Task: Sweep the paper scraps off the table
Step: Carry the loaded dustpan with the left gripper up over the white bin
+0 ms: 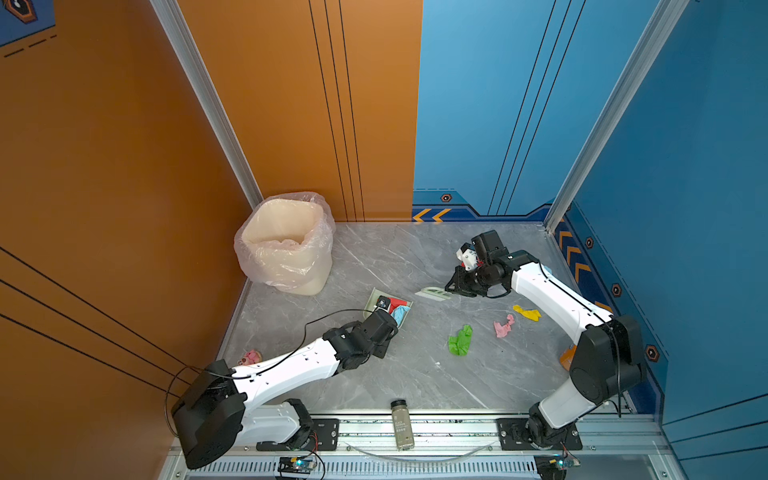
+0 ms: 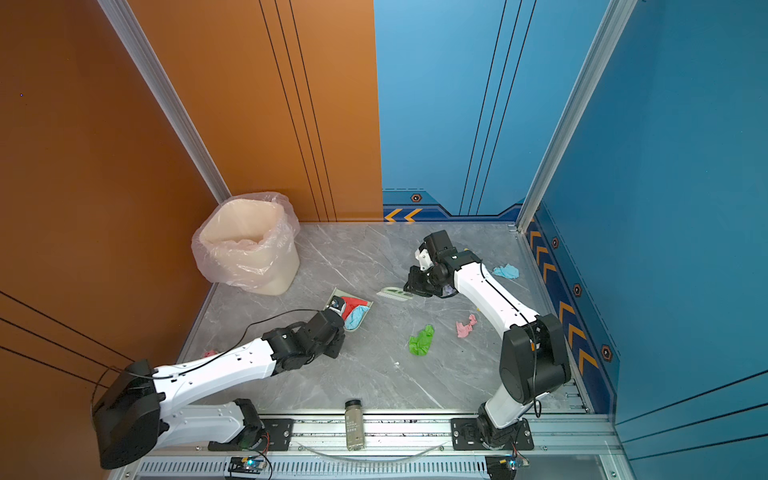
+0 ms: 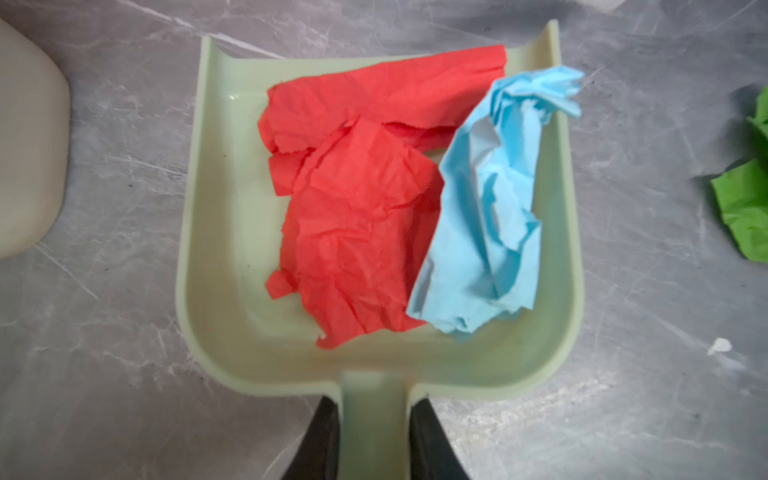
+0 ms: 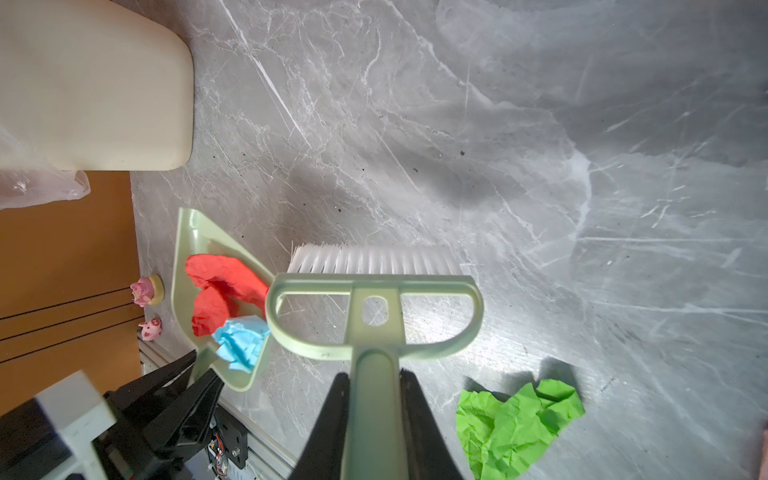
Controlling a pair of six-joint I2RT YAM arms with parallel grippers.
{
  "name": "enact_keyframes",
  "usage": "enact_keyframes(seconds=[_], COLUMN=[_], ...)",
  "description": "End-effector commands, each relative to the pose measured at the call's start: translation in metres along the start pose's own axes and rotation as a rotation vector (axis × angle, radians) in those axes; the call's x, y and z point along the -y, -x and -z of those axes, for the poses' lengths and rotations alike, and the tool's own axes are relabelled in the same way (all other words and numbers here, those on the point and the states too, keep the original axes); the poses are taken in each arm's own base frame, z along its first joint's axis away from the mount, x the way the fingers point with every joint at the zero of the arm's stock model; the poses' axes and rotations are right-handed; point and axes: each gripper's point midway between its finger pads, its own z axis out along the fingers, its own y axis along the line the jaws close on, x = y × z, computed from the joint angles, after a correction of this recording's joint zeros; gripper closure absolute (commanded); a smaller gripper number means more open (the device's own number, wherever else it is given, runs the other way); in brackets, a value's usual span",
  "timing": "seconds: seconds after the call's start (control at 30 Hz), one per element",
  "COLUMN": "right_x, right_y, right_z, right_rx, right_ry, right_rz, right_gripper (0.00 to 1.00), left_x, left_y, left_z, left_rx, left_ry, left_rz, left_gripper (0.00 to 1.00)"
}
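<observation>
Seen from above with the back wall at 12 o'clock, the right gripper (image 4: 376,399) is clamped tight on the handle of the brush (image 1: 434,293). The brush sits mid-tabletop, and I cannot tell whether its bristles touch the surface. The left gripper (image 3: 374,419) is closed just as firmly on the handle of the dustpan (image 1: 374,296), which is held up off the table at about 9 o'clock from the brush. Its mouth seems to open toward roughly 1 o'clock. A red scrap (image 3: 357,199) and a blue scrap (image 3: 486,216) already lie in the dustpan.

What matters next is carrying the loaded dustpan to the bin. The green scrap (image 1: 460,340) is still loose on the tabletop (image 1: 415,374). It lies at about 5 o'clock from the brush and 4 o'clock from the dustpan, so it is off to the side of the mouth, not in front of it. The right arm is the nearer one. I judge the brush must later get behind that scrap and push it toward 10 o'clock, or the dustpan must turn to face it.

The pink scrap (image 1: 503,326) and yellow scrap (image 1: 527,312) wait further toward 3 o'clock, and a far blue scrap (image 2: 506,271) lies behind the right arm. The bin (image 1: 291,270) stands at 10 o'clock.
</observation>
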Motion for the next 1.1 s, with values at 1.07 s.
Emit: enact_keyframes(seconds=[1.07], right_x=[-0.003], right_y=[-0.006], right_z=[-0.002], right_rx=[-0.008], right_ry=[0.047], right_rz=[0.006], right_gripper=[1.0], left_x=[-0.122], left_y=[0.159], left_z=[0.162], left_rx=[0.255], left_ry=[0.135], left_rz=[0.219], left_gripper=[1.0])
